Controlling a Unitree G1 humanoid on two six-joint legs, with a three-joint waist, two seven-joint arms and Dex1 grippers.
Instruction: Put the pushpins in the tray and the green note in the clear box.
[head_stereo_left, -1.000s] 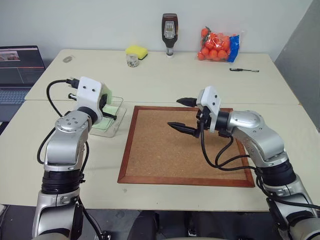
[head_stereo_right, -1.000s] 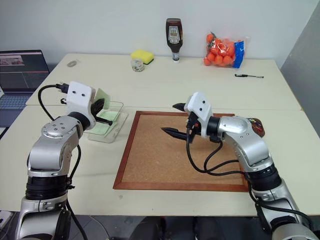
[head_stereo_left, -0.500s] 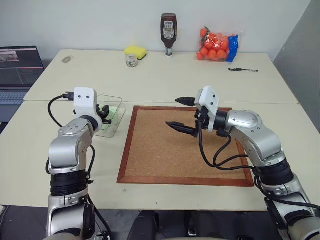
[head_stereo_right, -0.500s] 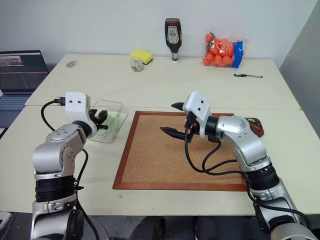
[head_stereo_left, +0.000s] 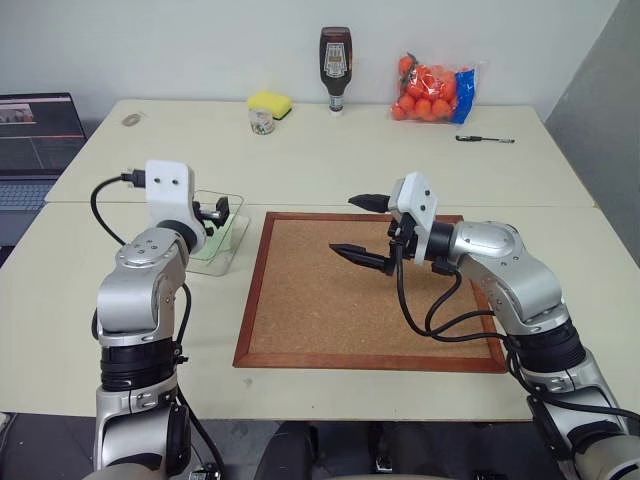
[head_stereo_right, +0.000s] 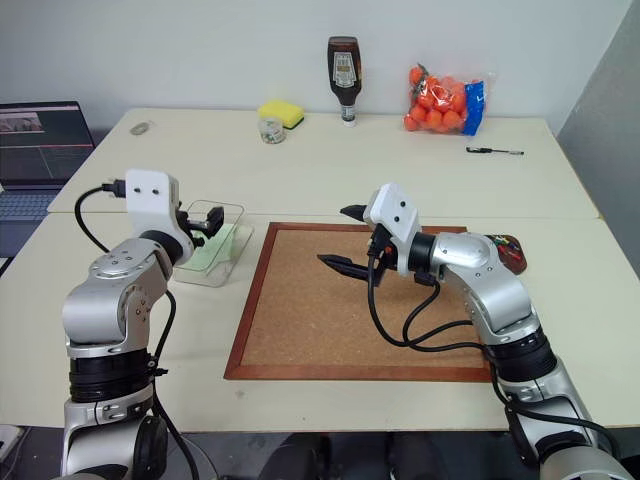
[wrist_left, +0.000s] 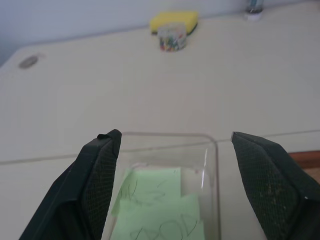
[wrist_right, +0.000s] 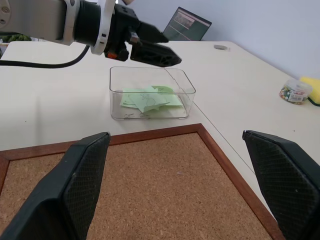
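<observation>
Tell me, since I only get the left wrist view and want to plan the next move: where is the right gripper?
Observer: The right gripper hovers open over the far part of the corkboard, holding nothing.
Operator: Where is the tray?
Observer: A dark tray lies just past the board's right edge, partly hidden behind the right arm, with something red in it.
Operator: Is my left gripper clear of the box?
Observer: Yes. From the side, the left gripper hangs open above the clear box, not touching its rim.
</observation>
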